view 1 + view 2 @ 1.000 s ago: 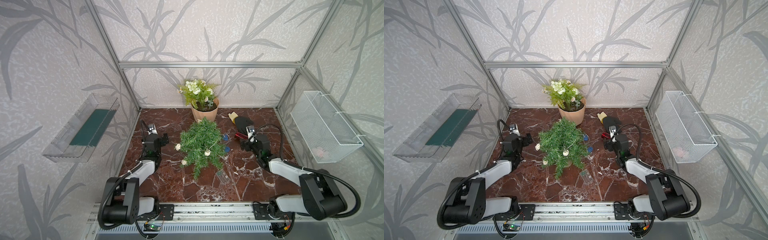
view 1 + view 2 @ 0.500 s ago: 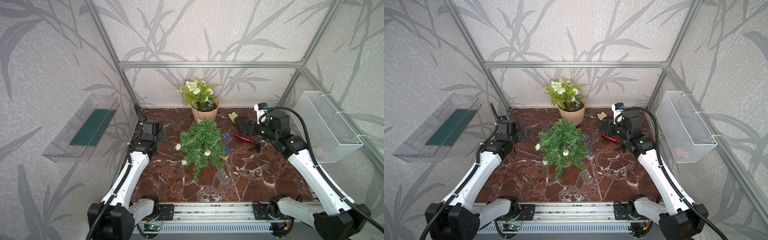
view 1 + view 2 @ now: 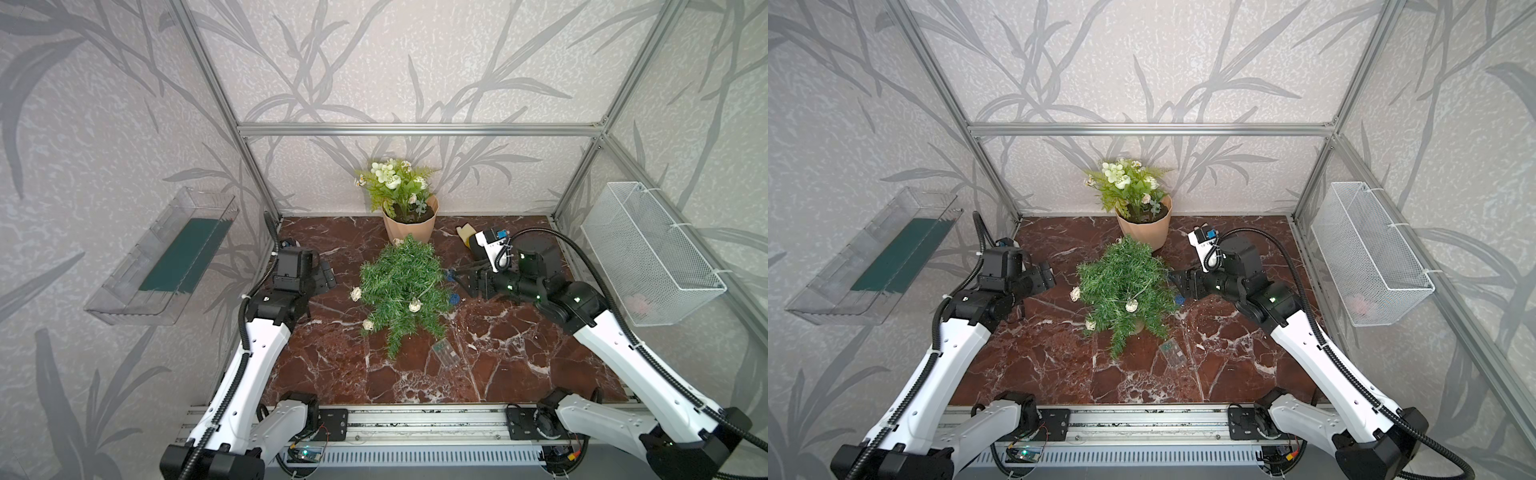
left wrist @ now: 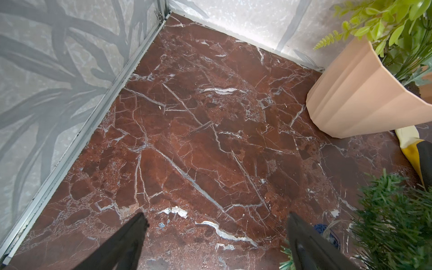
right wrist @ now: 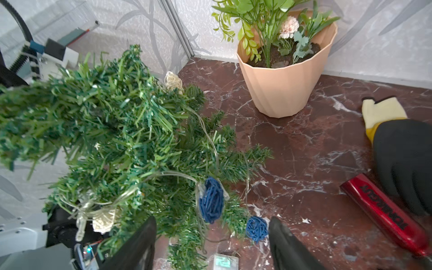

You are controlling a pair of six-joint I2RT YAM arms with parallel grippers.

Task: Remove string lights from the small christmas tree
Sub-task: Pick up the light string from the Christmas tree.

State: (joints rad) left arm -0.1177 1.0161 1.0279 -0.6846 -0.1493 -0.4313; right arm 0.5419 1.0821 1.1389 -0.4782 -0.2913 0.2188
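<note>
Black right gripper [image 5: 211, 224], lower centre of the right wrist view: jaws well apart, nothing clamped. Just past the tips hang two blue balls of the string lights [image 5: 211, 201], the larger against the branches and the smaller one [image 5: 256, 228] low, beside the right-hand finger [image 5: 280, 236]. My read: it is lined up here because this loop hangs clear of the needles and is easiest to pinch.

Pale wire runs up from the blue balls over the tree [image 5: 117, 131] to a cream ball [image 5: 173, 80] at upper centre. Another cream ball [image 5: 104, 218] sits lower left. The lights are draped on the tree, so none look removed yet.

Clear battery box [image 3: 445, 352] lies on the marble floor [image 3: 332, 365], below the tree in both top views.

Left gripper [image 4: 216, 219]: jaws wide, empty, over bare floor. In a top view it [image 3: 328, 276] sits left of centre, facing the tree, probably ready to steady it or take that side's balls.

Flowerpot [image 3: 409, 226] stands just behind the tree. A glove [image 5: 402, 159] and a red-handled tool [image 5: 383, 212] lie at right, apart from the lights.
</note>
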